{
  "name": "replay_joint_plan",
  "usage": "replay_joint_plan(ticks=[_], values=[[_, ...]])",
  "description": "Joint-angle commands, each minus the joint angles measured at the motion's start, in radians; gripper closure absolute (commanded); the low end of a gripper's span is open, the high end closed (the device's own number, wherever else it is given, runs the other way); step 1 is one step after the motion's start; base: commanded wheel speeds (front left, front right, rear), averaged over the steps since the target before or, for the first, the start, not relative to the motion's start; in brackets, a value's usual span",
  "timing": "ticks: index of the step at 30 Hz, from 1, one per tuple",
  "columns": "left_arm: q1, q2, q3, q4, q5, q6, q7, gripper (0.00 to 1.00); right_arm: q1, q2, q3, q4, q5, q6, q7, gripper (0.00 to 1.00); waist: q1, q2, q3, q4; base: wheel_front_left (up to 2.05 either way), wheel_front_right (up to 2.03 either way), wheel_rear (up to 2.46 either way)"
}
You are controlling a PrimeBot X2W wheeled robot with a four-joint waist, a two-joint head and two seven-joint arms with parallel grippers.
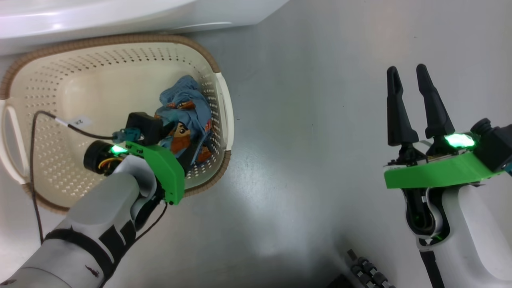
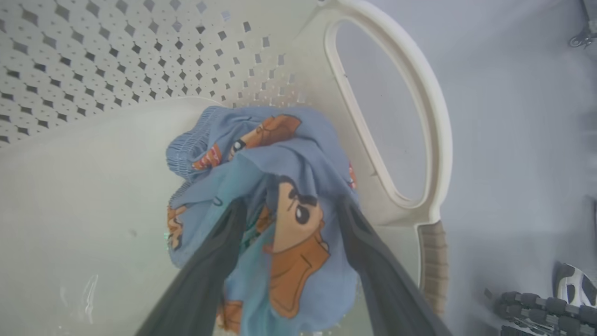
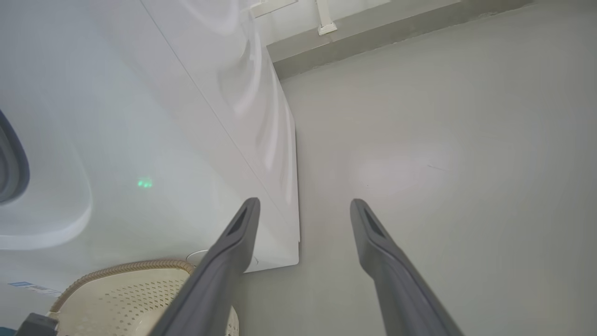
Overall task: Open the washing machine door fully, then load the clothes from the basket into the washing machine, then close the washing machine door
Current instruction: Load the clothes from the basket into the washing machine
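Observation:
The cream basket (image 1: 120, 50) with its brown rim stands on the floor just below the white washing machine (image 1: 80, 20). The clothes (image 1: 184, 108), a blue bundle with orange figures, lie against the basket's right wall. My left gripper (image 1: 189, 154) reaches down into the basket. In the left wrist view this gripper (image 2: 291, 205) is open, its two fingers straddling the clothes (image 2: 280, 154) with the tips just above the fabric. My right gripper (image 1: 412, 104) hangs open over bare floor at the right, holding nothing. The washing machine door is partly in view.
Grey floor (image 1: 300, 140) spreads between the basket and my right arm. A wheel with black rollers shows at the bottom. The right wrist view looks along the washing machine's front (image 3: 140, 140), with its corner (image 3: 294, 252), the basket rim (image 3: 126, 268) and a wall skirting (image 3: 373, 42).

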Motion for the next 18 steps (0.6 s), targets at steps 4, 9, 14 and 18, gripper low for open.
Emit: replay_joint_plan(ticks=[4, 9, 14, 18], values=[[-0.008, 0.04, -0.041, -0.052, -0.067, -0.002, 0.015, 0.0, 0.006, 0.006, 0.033, -0.027, -0.013, 0.008, -0.008, 0.0, 0.0, 0.0, 0.008, -0.013, 0.0, 0.0, 0.0], [-0.022, 0.052, -0.073, -0.068, -0.115, -0.002, 0.02, 0.72, 0.005, 0.009, 0.035, -0.026, -0.012, 0.008, -0.008, 0.0, 0.0, 0.0, 0.008, -0.02, 0.0, 0.0, 0.0], [-0.019, 0.05, -0.084, -0.083, -0.149, -0.002, 0.009, 1.0, 0.006, 0.011, 0.028, -0.024, -0.013, 0.008, -0.008, 0.0, 0.0, 0.0, -0.01, -0.017, 0.0, 0.0, 0.0], [-0.007, 0.046, -0.086, -0.085, -0.184, -0.002, -0.025, 1.0, 0.01, 0.011, 0.022, -0.021, -0.015, 0.008, -0.008, 0.0, 0.0, 0.0, -0.04, -0.005, 0.0, 0.0, 0.0]])
